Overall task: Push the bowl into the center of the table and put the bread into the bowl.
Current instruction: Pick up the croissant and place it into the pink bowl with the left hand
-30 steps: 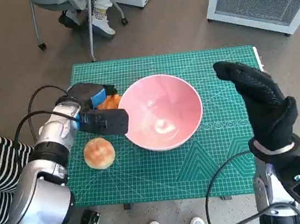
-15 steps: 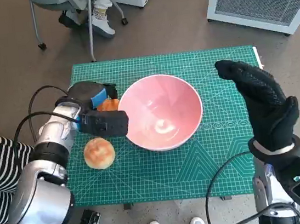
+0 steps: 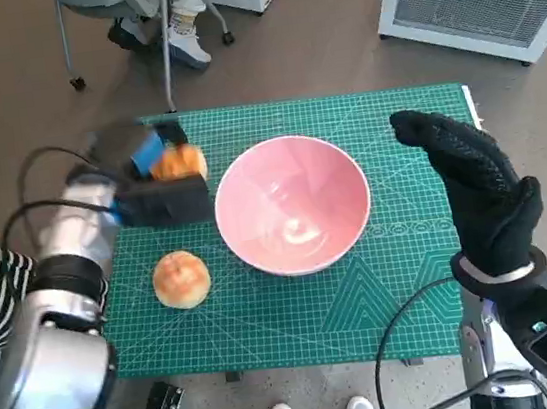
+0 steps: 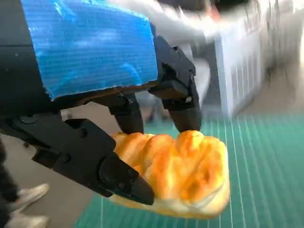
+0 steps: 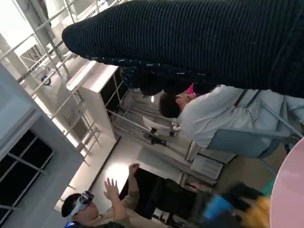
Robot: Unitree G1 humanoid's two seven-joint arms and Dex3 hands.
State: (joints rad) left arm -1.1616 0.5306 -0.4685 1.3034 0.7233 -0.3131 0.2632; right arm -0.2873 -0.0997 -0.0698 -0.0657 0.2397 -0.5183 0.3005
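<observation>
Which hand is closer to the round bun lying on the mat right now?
Left. The left hand, holding another piece of bread, is just beyond the round bun on the mat. The right hand is raised across the pink bowl, far from it.

My left hand point(image 3: 154, 180) was black with blue tape, my right hand point(image 3: 478, 188) in black knit. The bread point(image 4: 178, 171) was golden orange, the bowl point(image 3: 292, 204) pink, the mat point(image 3: 404, 278) green with pale grid lines, the bun point(image 3: 180, 278) tan.

The left hand point(image 3: 154, 180) has lifted the bread point(image 3: 179, 162) off the table and drawn back from the bowl point(image 3: 292, 205).
</observation>
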